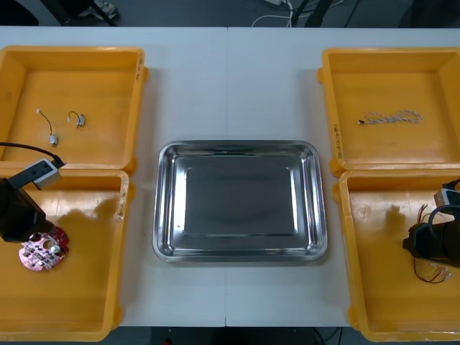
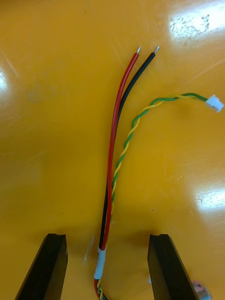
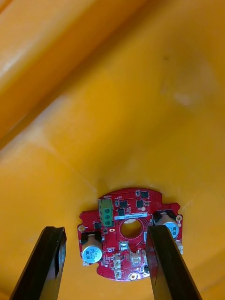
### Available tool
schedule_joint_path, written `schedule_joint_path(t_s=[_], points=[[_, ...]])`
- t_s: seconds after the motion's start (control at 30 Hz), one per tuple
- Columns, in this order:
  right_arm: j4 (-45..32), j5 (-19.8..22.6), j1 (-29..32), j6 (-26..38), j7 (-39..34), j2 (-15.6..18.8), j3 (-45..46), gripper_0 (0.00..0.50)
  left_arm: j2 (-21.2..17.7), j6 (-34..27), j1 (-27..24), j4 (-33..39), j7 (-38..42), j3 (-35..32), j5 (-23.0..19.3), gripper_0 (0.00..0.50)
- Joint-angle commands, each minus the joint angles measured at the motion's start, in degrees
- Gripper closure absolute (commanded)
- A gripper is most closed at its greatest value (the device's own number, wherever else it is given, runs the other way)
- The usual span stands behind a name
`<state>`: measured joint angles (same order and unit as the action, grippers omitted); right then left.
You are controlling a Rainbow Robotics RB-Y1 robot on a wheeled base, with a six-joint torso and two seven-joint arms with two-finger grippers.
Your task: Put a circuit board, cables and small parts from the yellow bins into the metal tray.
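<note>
**Operator:** Where were my grippers?

**Observer:** Your left gripper (image 3: 105, 234) hung over the round red circuit board (image 1: 44, 250) in the near left bin (image 1: 86, 316), fingers spread wide and holding nothing. Your right gripper (image 2: 107, 239) was spread just as wide in the near right bin (image 1: 381, 309). It straddled a cable bundle (image 2: 115, 140) of red and black wires with a twisted green-and-yellow pair, taped together between the fingers.

**Operator:** Which step was that?

**Observer:** The first pick, I'd judge. The metal tray (image 1: 239, 148) lay bare between the bins.

**Operator:** What did the next move call for?

**Observer:** On the left, a small shift. The board sat off-centre, with one finger over its edge, so you needed a part of it that fits between the fingers before closing low on that flat disc. The tips had not yet reached the bin floor. On the right, you could close at the taped spot and lift.

**Operator:** Anything in the way?

**Observer:** Only the bin walls, which both loads had to clear. The bundle's loose ends would likely trail and might snag there. The small metal parts (image 1: 52, 136) in the far left bin and the twisted cable (image 1: 392, 116) in the far right bin lay well apart from both grippers.
</note>
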<state>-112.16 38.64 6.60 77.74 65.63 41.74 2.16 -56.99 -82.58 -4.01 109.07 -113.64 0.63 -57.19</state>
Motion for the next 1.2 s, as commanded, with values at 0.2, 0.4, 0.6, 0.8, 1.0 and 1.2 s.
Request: schedule_joint_path(t_s=[0.2, 0.4, 0.6, 0.8, 1.0, 1.2], points=[[-0.3, -0.2, 1.4, -0.4, 1.8, -0.6, -1.1, 0.000, -2.8, 1.9, 2.5, 0.3, -7.1, 2.0, 2.1, 0.000], [-0.3, -0.5, 2.0, -0.8, 1.8, -0.6, -1.5, 0.000, -2.7, 3.4, 2.6, 0.2, -6.5, 3.7, 3.4, 0.000], [-0.3, -0.6, 2.2, -0.9, 1.7, -1.0, -1.5, 0.000, -2.7, 4.3, 2.7, 0.0, -5.9, 4.5, 3.8, 0.000], [-0.2, -1.6, 2.2, -1.1, 1.7, -1.5, -1.5, 0.000, -2.7, 5.5, 3.0, -0.6, -5.8, 5.0, 4.2, 0.000], [-0.3, -2.0, 2.2, -1.2, 1.6, -1.6, -1.5, 0.117, -2.7, 7.1, 3.1, -1.3, -5.8, 5.6, 4.5, 0.000], [-0.3, -1.9, 2.2, -1.2, 1.6, -1.6, -1.5, 0.500, -2.7, 7.9, 3.1, -2.3, -5.9, 5.6, 4.5, 0.000]])
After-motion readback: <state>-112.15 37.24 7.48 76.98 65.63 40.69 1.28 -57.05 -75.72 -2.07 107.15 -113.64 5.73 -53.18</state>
